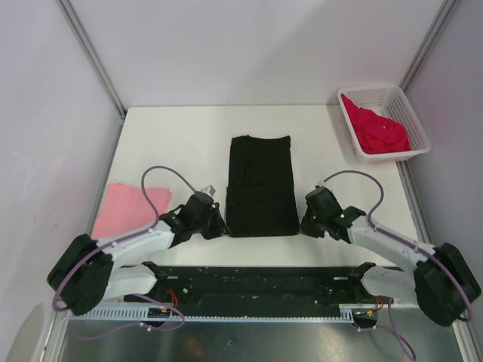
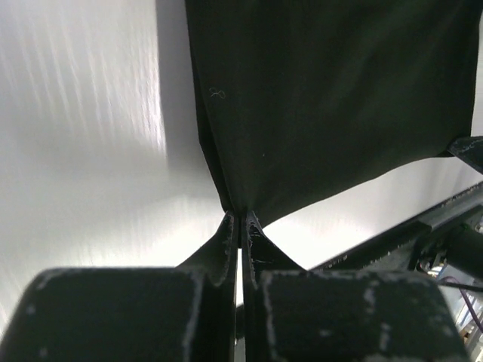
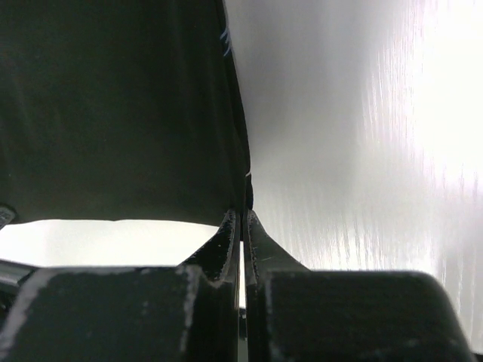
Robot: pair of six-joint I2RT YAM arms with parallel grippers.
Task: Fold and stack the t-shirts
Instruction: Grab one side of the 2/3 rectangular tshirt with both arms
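Note:
The black t-shirt lies folded into a long narrow rectangle mid-table. My left gripper is at its near left corner. In the left wrist view the jaws are shut on that corner of black cloth. My right gripper is at the near right corner, also shut on the cloth's edge. A light pink t-shirt lies flat at the table's left edge. The crimson-red t-shirt sits crumpled in the basket. No print shows on the black cloth.
The white lattice basket stands at the back right corner. Grey walls close in the table at the back and both sides. A black rail runs along the near edge between the arm bases.

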